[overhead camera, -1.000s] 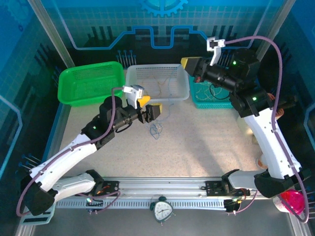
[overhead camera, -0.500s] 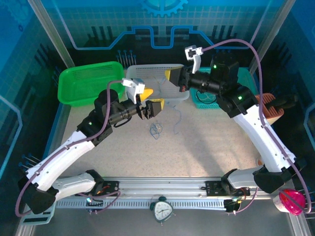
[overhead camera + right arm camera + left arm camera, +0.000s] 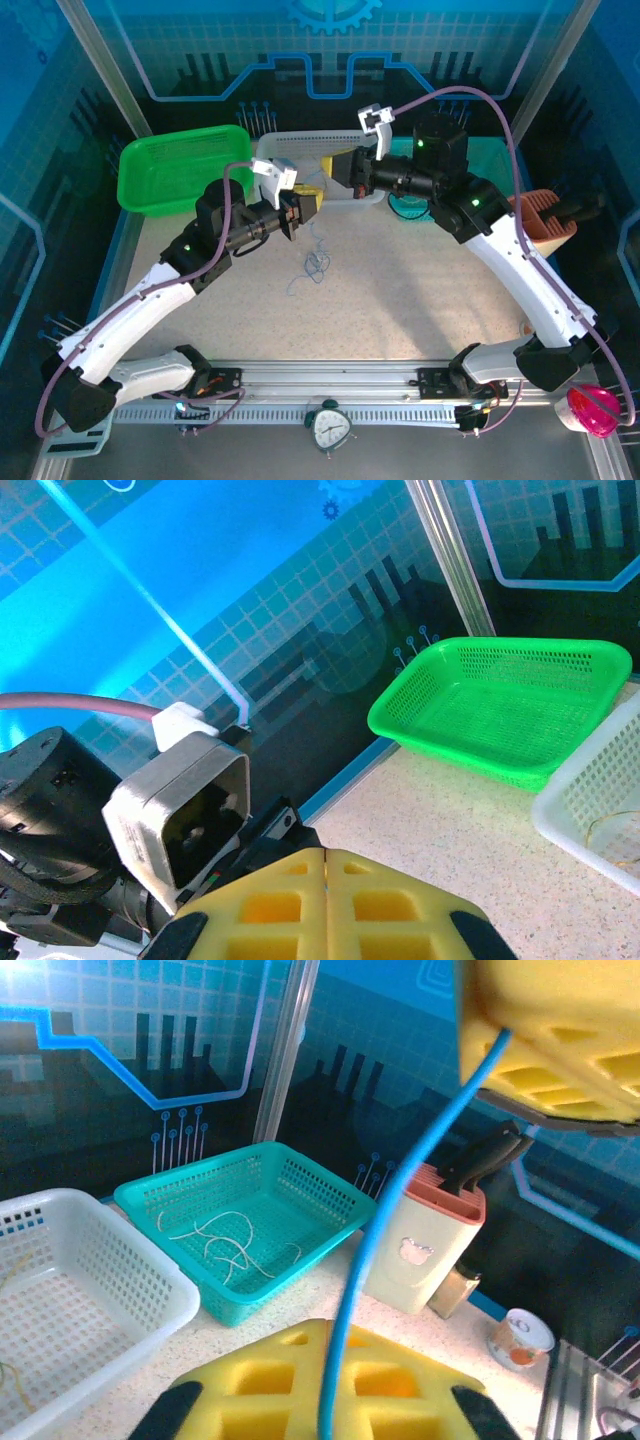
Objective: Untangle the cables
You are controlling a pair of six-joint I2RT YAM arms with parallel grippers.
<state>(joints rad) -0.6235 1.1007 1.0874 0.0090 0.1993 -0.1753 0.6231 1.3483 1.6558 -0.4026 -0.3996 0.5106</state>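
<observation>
A thin blue cable (image 3: 400,1180) runs taut from my left gripper (image 3: 335,1380), shut on it, up to the right gripper's yellow pads (image 3: 545,1040). From above, my left gripper (image 3: 310,204) and right gripper (image 3: 330,166) sit close together at the white basket's front edge. The blue cable (image 3: 313,232) hangs from them to a small tangle (image 3: 316,264) on the table. My right gripper (image 3: 326,872) has its pads pressed together, facing the left wrist camera (image 3: 185,815). Whitish cords (image 3: 225,1245) lie in the teal basket (image 3: 330,1225).
A white basket (image 3: 290,150) with tan cords stands at the back, a green basket (image 3: 180,170) to its left, the teal basket (image 3: 405,208) to its right. A knife block (image 3: 545,215) stands far right. A clock (image 3: 330,428) sits on the front rail.
My right gripper has swung left across the white basket to meet the left gripper. The left pads, apart before, are now together on the blue cable, and the tangle's strand has shifted left.
</observation>
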